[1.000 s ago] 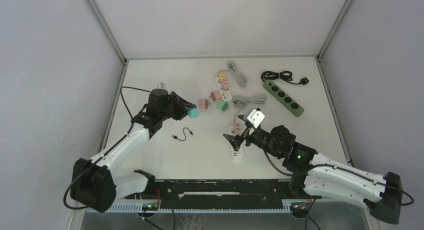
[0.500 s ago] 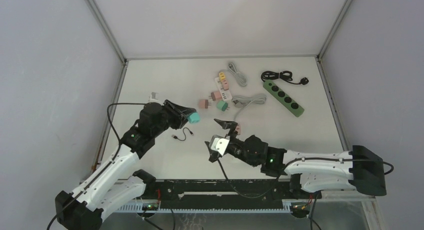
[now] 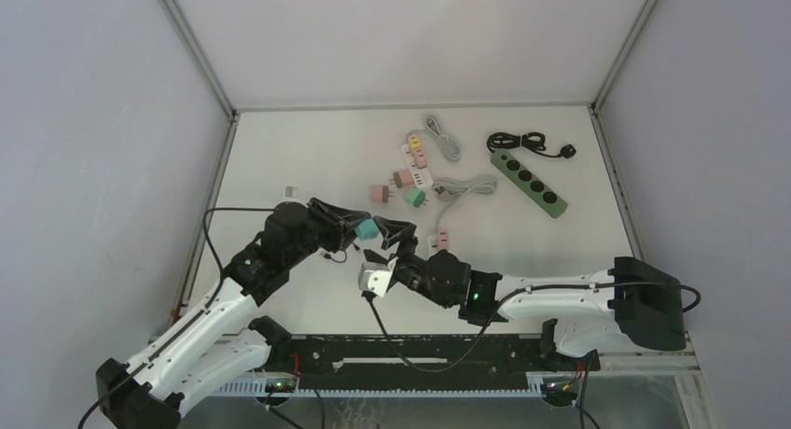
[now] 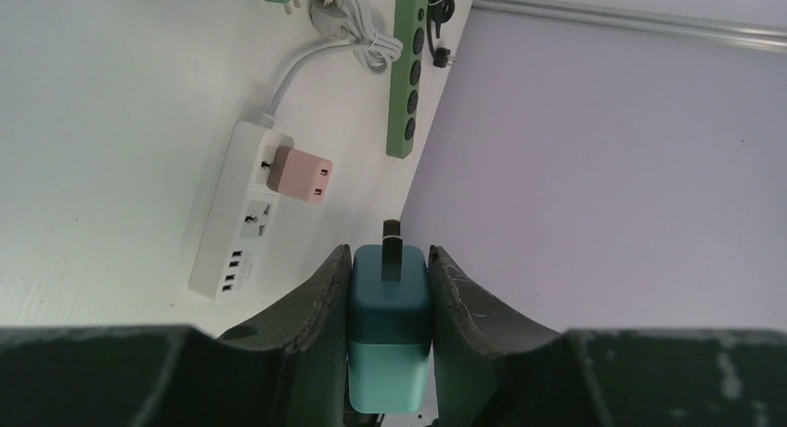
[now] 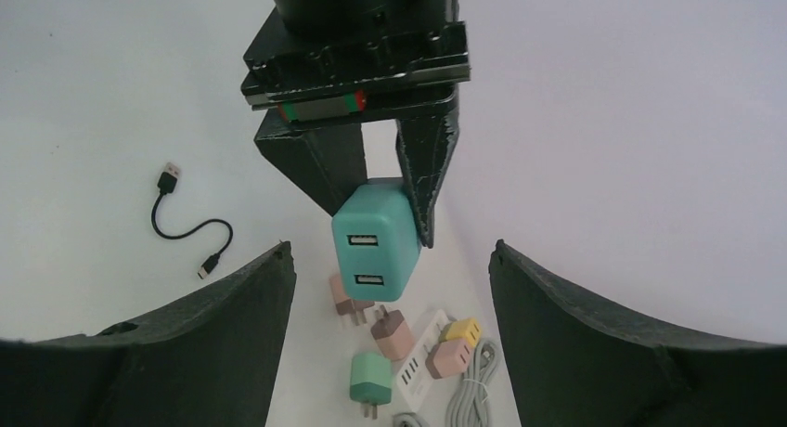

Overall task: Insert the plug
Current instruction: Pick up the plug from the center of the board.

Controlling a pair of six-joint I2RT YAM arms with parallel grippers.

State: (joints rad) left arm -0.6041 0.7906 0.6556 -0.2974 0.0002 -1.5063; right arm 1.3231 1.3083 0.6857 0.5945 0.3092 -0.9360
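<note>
My left gripper (image 3: 359, 226) is shut on a teal two-port USB plug (image 3: 367, 228), held above the table with its prongs pointing forward. In the left wrist view, the plug (image 4: 390, 353) sits between the fingers of that gripper (image 4: 390, 252). Beyond it lies a white power strip (image 4: 237, 227) with a pink adapter (image 4: 297, 174) plugged in. My right gripper (image 3: 387, 245) is open and empty and faces the plug's USB side at close range. The right wrist view shows the plug (image 5: 376, 251) between my open fingers (image 5: 260, 297).
A green power strip (image 3: 529, 182) with a black cord lies far right. A second white strip (image 3: 415, 159) carries yellow and pink adapters. Loose pink plugs (image 3: 380, 193), a green plug (image 3: 414, 198) and a grey cable (image 3: 464, 186) lie mid-table. A black USB cable (image 5: 190, 227) lies to the left.
My left arm has carried the teal plug nearer. My right arm has swung left, away from the white strip, so its open gripper now faces the plug.
</note>
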